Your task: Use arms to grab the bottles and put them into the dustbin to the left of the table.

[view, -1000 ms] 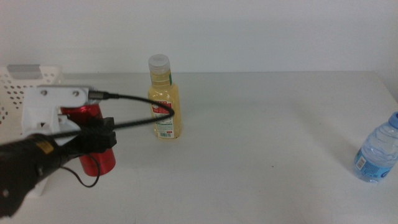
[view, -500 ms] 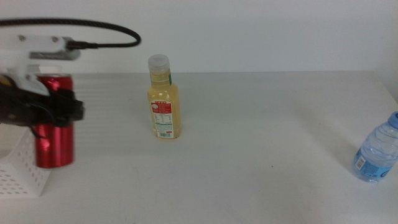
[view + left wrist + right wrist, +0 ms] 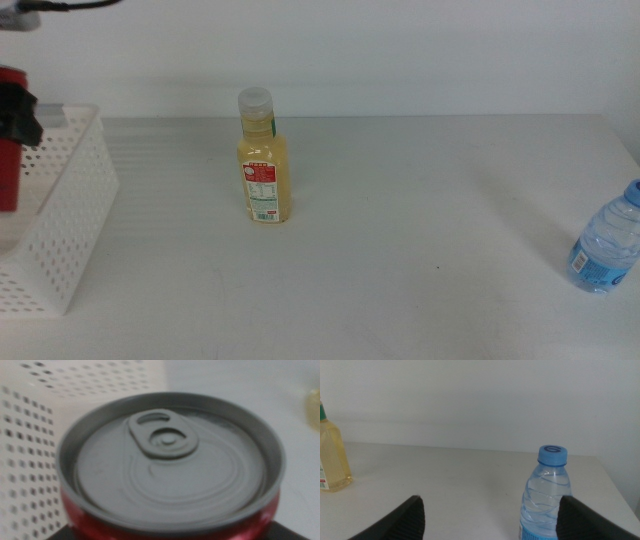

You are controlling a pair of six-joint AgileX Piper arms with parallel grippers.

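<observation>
**Soda can poised over the dustbin**

The left gripper (image 3: pixel 14 110) pinches the red soda can (image 3: pixel 9 140) and holds it upright at the far left of the middle view, over the open top of the white perforated dustbin (image 3: pixel 70 220); that height probably lets the can clear the rim for a drop. The left wrist view shows the can's grey lid and pull tab (the jaws are almost hidden beneath it). The yellow juice bottle (image 3: pixel 264 158) stands mid-table. The water bottle (image 3: pixel 606 243) stands at the table's (image 3: pixel 420 250) right edge, just ahead of the waiting right gripper (image 3: pixel 490 520), whose jaws are spread wide, ready for it.
</observation>
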